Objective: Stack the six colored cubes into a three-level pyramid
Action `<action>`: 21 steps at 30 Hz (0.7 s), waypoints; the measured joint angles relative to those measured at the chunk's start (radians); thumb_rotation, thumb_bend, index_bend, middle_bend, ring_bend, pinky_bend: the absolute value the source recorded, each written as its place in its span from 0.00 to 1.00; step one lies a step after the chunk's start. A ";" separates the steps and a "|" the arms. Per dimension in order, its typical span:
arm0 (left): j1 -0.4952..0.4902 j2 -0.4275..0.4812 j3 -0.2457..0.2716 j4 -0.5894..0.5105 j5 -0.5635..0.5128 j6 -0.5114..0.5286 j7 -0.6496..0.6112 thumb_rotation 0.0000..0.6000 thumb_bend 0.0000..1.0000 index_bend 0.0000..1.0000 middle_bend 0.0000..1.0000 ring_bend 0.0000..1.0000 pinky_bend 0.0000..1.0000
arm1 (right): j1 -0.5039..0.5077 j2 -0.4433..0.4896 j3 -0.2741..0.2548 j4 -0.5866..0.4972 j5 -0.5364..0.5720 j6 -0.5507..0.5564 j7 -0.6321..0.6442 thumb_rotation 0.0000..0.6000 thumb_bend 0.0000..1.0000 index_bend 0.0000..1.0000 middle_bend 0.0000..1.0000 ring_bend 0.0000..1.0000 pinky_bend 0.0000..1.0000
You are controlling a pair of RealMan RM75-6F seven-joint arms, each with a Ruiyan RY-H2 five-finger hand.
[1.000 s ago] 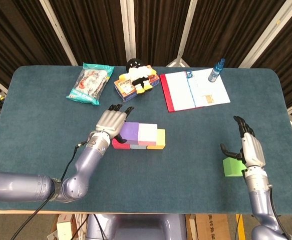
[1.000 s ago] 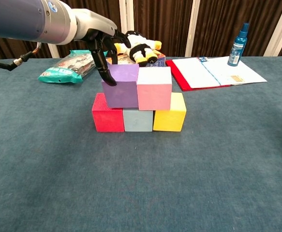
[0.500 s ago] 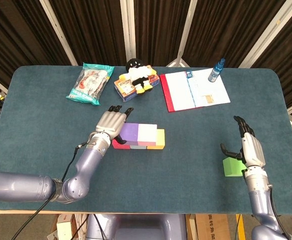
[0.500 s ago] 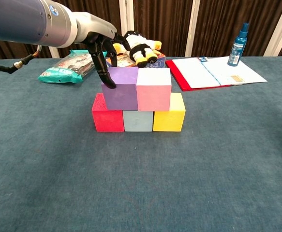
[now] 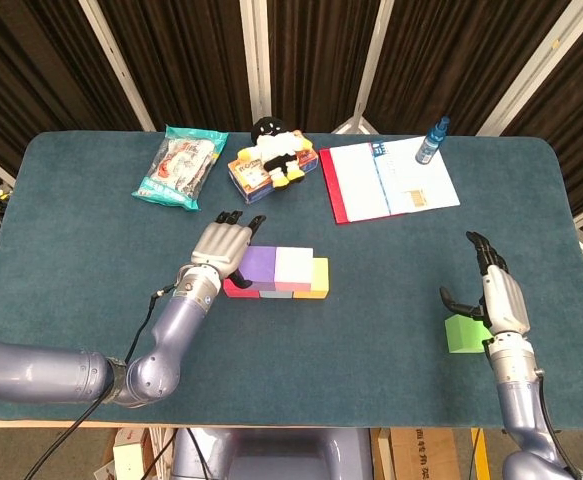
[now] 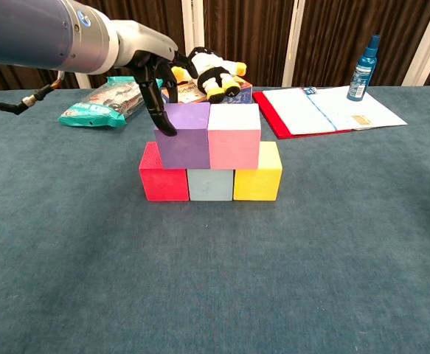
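I am resting my left hand (image 6: 154,70) against the purple cube (image 6: 183,136), fingers spread along its left edge. It is sitting beside the pink cube (image 6: 234,136), over the red cube and grey cube. My right hand (image 5: 496,291) is hovering open over the green cube (image 5: 461,334), far right. I cannot read any labels.

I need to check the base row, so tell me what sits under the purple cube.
The purple cube rests on the red cube and the light blue cube, straddling their seam. The contact faces are covered. The left hand's fingers are against its left edge.
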 measured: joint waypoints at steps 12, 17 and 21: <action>0.001 -0.010 0.002 0.011 -0.001 -0.002 0.001 1.00 0.27 0.03 0.38 0.02 0.00 | 0.000 0.000 0.002 0.002 0.001 0.002 0.002 1.00 0.36 0.00 0.00 0.00 0.00; 0.001 -0.013 0.000 0.014 0.000 0.001 0.001 1.00 0.27 0.03 0.38 0.02 0.00 | 0.000 0.000 0.001 0.002 0.002 0.001 0.003 1.00 0.36 0.00 0.00 0.00 0.00; 0.002 -0.015 -0.001 0.016 -0.001 0.002 0.002 1.00 0.27 0.03 0.37 0.02 0.00 | 0.000 0.000 0.001 0.002 0.002 0.000 0.004 1.00 0.36 0.00 0.00 0.00 0.00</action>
